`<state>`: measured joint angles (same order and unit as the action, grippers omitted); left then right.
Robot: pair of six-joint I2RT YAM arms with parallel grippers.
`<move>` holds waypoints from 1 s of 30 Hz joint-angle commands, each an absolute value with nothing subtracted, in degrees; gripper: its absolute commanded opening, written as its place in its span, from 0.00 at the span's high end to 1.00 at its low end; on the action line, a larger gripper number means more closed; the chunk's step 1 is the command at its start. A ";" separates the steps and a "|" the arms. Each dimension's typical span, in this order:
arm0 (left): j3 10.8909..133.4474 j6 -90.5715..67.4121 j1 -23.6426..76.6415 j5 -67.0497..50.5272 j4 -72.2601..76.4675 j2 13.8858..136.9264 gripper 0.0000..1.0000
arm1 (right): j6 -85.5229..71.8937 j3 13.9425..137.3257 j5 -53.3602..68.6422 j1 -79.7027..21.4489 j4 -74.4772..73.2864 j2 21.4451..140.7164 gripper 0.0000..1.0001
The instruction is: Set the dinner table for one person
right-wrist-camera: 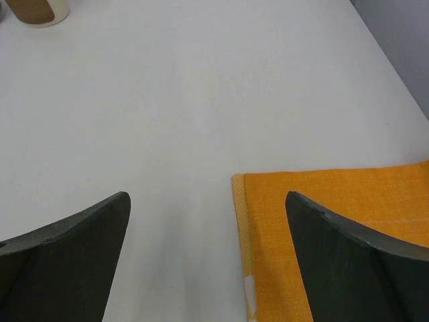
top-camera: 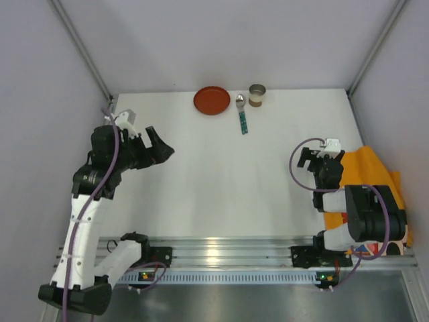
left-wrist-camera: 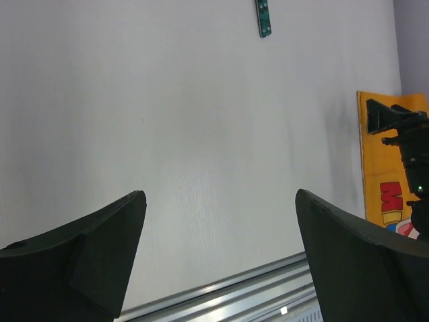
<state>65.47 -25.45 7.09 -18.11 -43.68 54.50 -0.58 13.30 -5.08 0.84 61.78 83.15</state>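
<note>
The left gripper (left-wrist-camera: pixel 220 194) is standing with its jaws spread wide and nothing between them, hanging above bare tabletop on the left side and pointing toward the middle. The right gripper (right-wrist-camera: pixel 208 194) is likewise gaping and carrying nothing; it is hovering over the near-right area, with the left edge of the orange placemat (top-camera: pixel 375 171) lying just under and beside its right finger. Neither gripper is touching any object. The placemat is lying at the right edge of the dinner table (top-camera: pixel 228 181), close against the wall and partly hidden by the right arm, so whether it is lying fully flat cannot be told. The tableware is sitting grouped at the far edge, well apart from both arms: a red plate (top-camera: pixel 212 100), a spoon (top-camera: pixel 242 117) with a green handle just to its right, and a cup (top-camera: pixel 257 94) right of the spoon. The middle of the table is carrying no setting. In my judgement the task is standing at its start: the placemat is needing to be drawn to a central place, and plate, spoon and cup are all waiting to be arranged on or around it.
</note>
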 commanded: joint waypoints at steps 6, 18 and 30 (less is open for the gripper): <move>70.22 -28.91 7.21 -7.03 -65.12 46.59 0.02 | -0.44 14.68 -4.57 0.44 66.36 83.06 0.00; 75.75 -34.45 7.29 -10.98 -64.78 55.34 0.01 | -10.78 52.85 -6.87 -4.75 9.81 79.77 0.00; 102.59 -32.79 33.04 9.67 -49.12 84.28 0.01 | -27.33 76.94 -7.17 -26.73 -5.96 70.18 0.00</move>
